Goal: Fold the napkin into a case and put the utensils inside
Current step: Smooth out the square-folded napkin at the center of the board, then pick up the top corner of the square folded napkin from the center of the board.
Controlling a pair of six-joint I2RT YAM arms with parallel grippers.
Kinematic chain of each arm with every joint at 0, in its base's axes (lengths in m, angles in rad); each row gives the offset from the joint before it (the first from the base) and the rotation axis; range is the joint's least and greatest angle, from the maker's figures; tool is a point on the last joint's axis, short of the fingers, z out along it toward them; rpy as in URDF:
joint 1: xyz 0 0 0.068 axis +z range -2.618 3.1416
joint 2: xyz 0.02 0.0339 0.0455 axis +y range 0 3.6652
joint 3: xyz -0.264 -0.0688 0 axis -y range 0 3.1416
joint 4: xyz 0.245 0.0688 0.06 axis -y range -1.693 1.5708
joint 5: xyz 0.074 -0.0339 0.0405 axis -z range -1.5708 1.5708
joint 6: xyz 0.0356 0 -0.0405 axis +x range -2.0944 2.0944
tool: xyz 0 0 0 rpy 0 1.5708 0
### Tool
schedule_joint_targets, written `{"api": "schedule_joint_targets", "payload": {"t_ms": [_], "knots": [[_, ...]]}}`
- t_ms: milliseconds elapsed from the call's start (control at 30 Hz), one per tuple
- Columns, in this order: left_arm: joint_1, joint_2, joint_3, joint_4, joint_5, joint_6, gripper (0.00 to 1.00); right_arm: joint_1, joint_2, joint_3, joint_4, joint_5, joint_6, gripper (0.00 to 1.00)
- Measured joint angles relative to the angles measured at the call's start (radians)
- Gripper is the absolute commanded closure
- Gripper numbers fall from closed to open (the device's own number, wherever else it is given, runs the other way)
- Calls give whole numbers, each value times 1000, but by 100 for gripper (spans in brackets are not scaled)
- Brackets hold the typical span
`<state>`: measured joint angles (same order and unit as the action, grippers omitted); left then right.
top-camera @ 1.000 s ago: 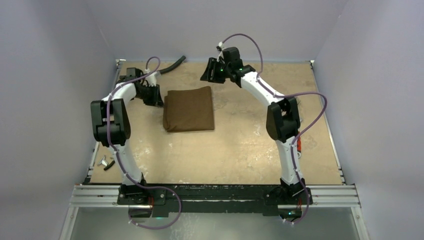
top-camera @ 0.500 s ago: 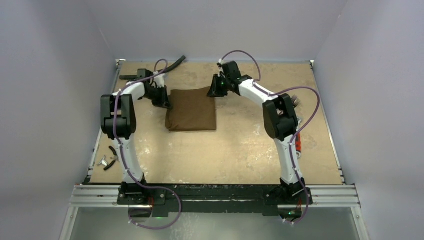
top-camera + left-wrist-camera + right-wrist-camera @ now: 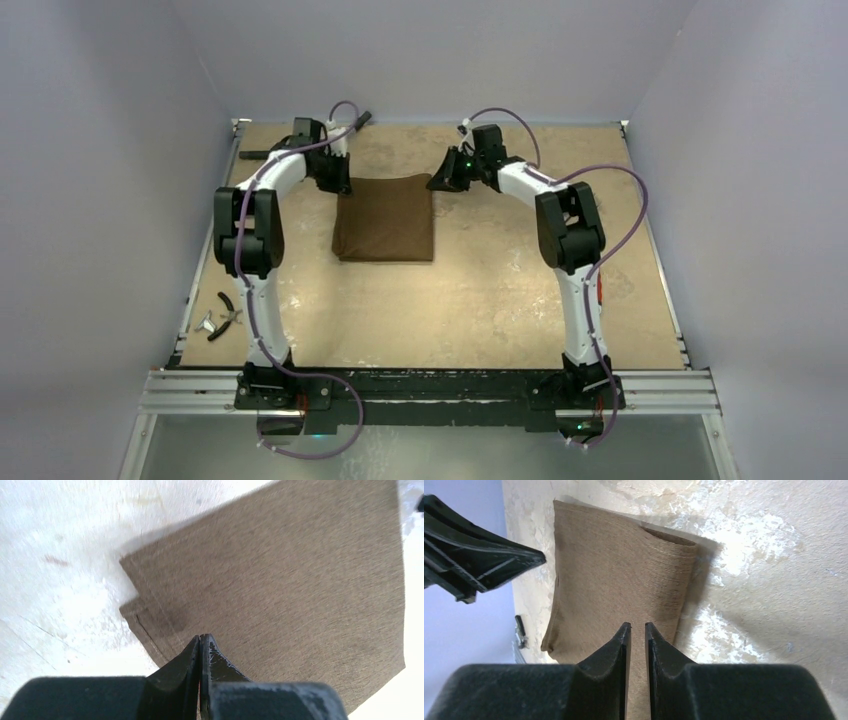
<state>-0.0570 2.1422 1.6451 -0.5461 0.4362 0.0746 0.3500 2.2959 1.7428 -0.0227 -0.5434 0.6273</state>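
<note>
The napkin (image 3: pixel 385 218) lies folded flat on the desk (image 3: pixel 480 300), toward the far side and slightly left of centre. Its slightly longer axis runs near-to-far.

The coming fold turns on the far edge, which spans the gap between the two grippers. The left gripper (image 3: pixel 200 637) sits at the far-left corner and the right gripper (image 3: pixel 634 626) at the far-right corner, each about equally close.

- **Left jaws:** fully closed, tips low over the cloth beside the stepped corner layers.
- **Right jaws:** a narrow slit apart over the edge, near a curled-up corner.

Neither pair actually holds cloth.

Both arms reach forward with elbows raised, wrists turned inward and pitched down.
</note>
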Motion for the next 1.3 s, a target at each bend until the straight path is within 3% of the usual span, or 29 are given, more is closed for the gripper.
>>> {"api": "schedule_joint_targets", "payload": {"t_ms": [267, 567, 700, 833, 1067, 1300], "knots": [[-15, -33, 105, -91, 53, 27, 97, -14, 56, 13, 51, -95, 31, 85], [-183, -168, -179, -137, 184, 90, 100, -9, 178, 120, 98, -109, 66, 88], [-219, -167, -302, -154, 150, 140, 100, -18, 206, 107, 133, -131, 89, 91], [-207, -180, -362, -141, 90, 177, 100, -27, 156, -4, 208, -129, 98, 92], [-207, -224, -389, -104, -21, 233, 100, -51, -51, -367, 340, -80, 121, 91], [-206, -225, -366, -113, -42, 287, 100, -55, -193, -594, 440, -44, 154, 78]]}}
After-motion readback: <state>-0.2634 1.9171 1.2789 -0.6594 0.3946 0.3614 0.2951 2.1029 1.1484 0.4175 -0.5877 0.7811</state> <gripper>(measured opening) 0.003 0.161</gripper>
